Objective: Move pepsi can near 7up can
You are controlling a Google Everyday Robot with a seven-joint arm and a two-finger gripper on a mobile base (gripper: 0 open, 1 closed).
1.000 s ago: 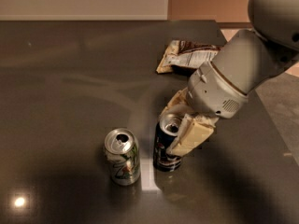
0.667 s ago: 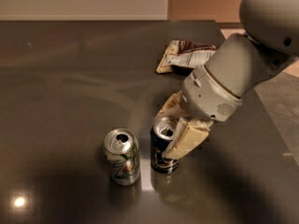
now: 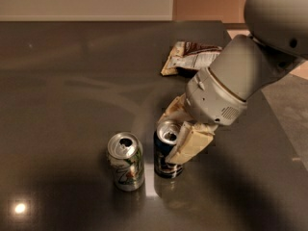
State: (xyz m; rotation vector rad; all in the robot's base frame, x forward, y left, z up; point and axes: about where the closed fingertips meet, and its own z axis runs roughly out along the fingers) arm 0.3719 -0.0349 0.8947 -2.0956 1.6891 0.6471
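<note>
Right, what matters for me now is the gap between the two cans. The pepsi can stands upright on the dark table, long axis vertical, silver top up. The 7up can stands upright just beside it, to its left in the camera view, with only a thin strip of tabletop between them. They look apart rather than touching, though I would not swear to it at the base.

The gripper sits right on the pepsi can, coming at it from the right and from behind. Its pale fingers straddle the can's upper half. One lies along the right flank on the near side and the other shows behind the rim on the far side. I read them as opening to release the can, not clamped on it. The can's base seems to rest on the table, and I cannot make out any lift.

The arm reaches in from the upper right, its thick grey wrist angled down and leftward, so its bulk hangs to the right of the pepsi can and well off the 7up can. A crumpled snack bag lies farther back, well apart from both cans.

My judgement is that the placing is as good as done. The next move would be to finish letting go and pull away up and right, along the arm's own line. That way nothing sweeps toward the 7up can, and the pepsi can is neither dragged nor tipped.
</note>
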